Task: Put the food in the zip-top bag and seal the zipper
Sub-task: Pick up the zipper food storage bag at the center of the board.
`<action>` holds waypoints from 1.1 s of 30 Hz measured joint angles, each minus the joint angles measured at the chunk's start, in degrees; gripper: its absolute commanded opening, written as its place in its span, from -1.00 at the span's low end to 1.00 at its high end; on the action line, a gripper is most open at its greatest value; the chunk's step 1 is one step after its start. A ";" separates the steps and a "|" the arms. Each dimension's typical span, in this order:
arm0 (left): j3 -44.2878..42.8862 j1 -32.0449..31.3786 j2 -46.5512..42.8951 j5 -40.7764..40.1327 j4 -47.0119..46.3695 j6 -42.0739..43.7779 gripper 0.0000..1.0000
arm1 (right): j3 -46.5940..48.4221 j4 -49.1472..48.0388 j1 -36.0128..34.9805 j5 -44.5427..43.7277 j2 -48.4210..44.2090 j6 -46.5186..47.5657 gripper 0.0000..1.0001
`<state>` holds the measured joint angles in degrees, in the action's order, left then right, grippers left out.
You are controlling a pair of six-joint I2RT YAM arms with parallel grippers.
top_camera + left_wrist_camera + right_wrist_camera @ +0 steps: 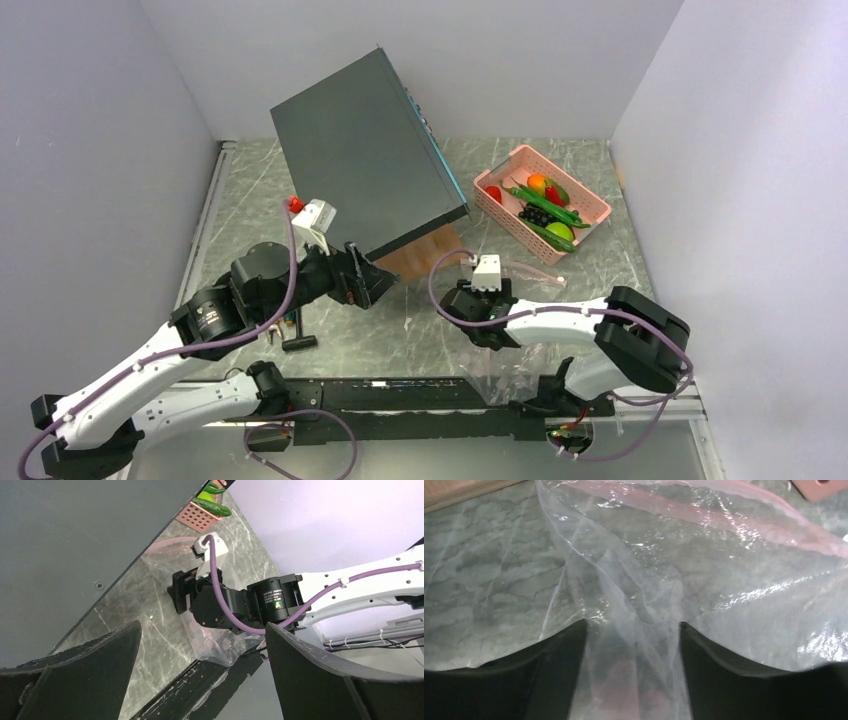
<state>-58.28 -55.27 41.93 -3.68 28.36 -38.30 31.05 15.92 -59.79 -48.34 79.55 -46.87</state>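
Right claw (632, 627) is open around a bag (724, 580) fold, left claw (202, 627) is open and empty. Food (545, 205) sits in the basket (510, 226) ahead; I'd pinch first.

A: What kind of place is this?
B: A robotics lab cell. Plain pale walls (100, 130) box in a grey marbled table (420, 330) on three sides.
A: What else says so?
B: A left arm (150, 370) and right arm (560, 320) bolted to a black rail (400, 400), purple cable (291, 260) looped along them — and toy produce (548, 205) in a pink basket (570, 182).
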 measured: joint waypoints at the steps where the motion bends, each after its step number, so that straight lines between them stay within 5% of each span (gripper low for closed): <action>1: 0.09 -0.33 0.02 -0.74 0.15 -0.20 0.99 | 0.46 0.48 -0.35 -1.20 1.09 -0.96 -0.14; 4: 0.13 -0.83 -0.22 -2.69 0.46 -0.50 0.99 | 0.37 0.20 -1.16 -3.28 0.15 -0.98 -1.00; 12: -1.64 -0.92 1.66 -4.52 2.25 -1.99 0.99 | -10.47 -17.53 -1.38 7.41 -24.76 18.25 -1.00; 22: -3.37 -0.94 7.41 -3.43 1.79 -6.95 0.93 | -26.34 -30.32 -1.44 35.23 -59.10 35.26 -1.00; 33: -2.69 -0.96 5.44 -7.69 3.80 -18.88 0.59 | -25.49 -32.06 -1.44 59.98 -64.78 39.32 -1.00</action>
<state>-60.97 -56.23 47.37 -11.38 32.16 -57.19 5.56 -16.14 -61.23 11.64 14.76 -7.55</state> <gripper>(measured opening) 0.848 0.007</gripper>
